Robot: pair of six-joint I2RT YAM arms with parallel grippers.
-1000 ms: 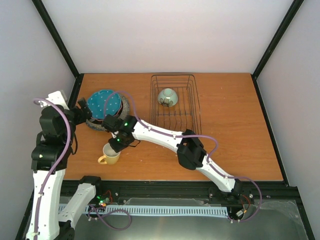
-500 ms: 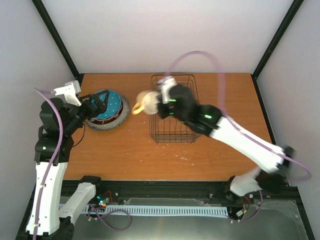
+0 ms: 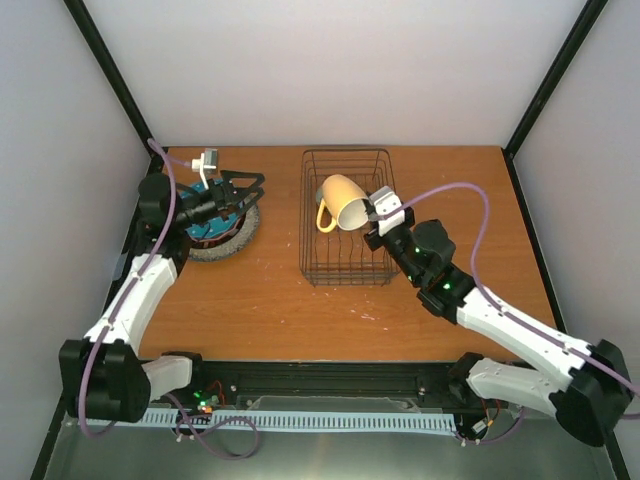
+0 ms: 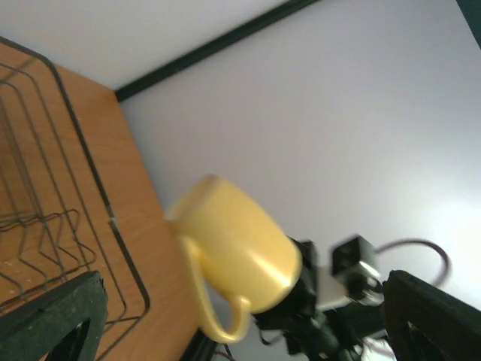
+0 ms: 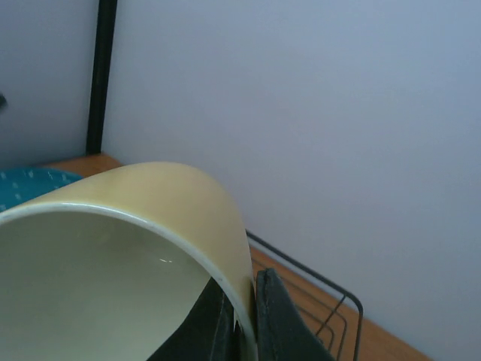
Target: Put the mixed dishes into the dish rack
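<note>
At the near side, the right arm reaches from its base across the table [image 3: 250, 320] toward the dish rack [image 3: 345, 282]. The right gripper [image 3: 370, 216] is clamped on the yellow mug [image 3: 343, 203], its fingers [image 5: 268, 320] pinching one section of the rim wall, one finger inside and one outside. The mug is tipped on its side above the rack, clear of the wires, with the handle hanging down toward the rack's left side. Risk: the grip covers only a narrow strip of thin, glazed rim, so the mug could probably pivot or slip in the pinch during a fast descent. Risk: the hanging handle could catch on the upright slot wires and drag the light rack across the table. Risk: releasing from this height would drop the mug hard onto the wires. Farther back on the left, the left gripper [image 3: 248, 190] has its jaws fully apart and holds nothing. It hovers high above the blue dotted plate [image 3: 205, 225], which lies stacked on the grey speckled plate [image 3: 238, 238], well apart from the rack.
</note>
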